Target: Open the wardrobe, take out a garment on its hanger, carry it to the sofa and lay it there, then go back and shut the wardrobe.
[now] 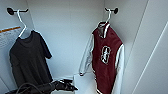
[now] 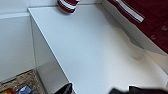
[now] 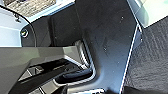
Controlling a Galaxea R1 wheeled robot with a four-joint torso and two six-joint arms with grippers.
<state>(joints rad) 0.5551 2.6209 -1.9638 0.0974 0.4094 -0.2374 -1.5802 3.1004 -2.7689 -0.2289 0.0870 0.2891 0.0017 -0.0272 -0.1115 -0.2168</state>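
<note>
The white wardrobe (image 1: 65, 30) stands open in front of me. Inside on the right, the maroon garment (image 1: 106, 57) with white sleeves hangs on a thin white hanger (image 1: 108, 17) from a black peg. My left gripper (image 1: 68, 86) is low inside the wardrobe, left of the jacket's hanging sleeve, touching nothing. In the left wrist view its two dark fingertips (image 2: 66, 88) stand apart over a white shelf (image 2: 95, 55), with a striped cuff (image 2: 67, 4) and the jacket's maroon front (image 2: 150, 17) beyond.
A black T-shirt (image 1: 28, 60) hangs on a second white hanger (image 1: 22, 23) at the wardrobe's left. The open white door (image 1: 155, 62) stands at the right. A woven basket (image 2: 21, 81) sits below the shelf. Grey carpet (image 3: 152, 57) lies beside my base.
</note>
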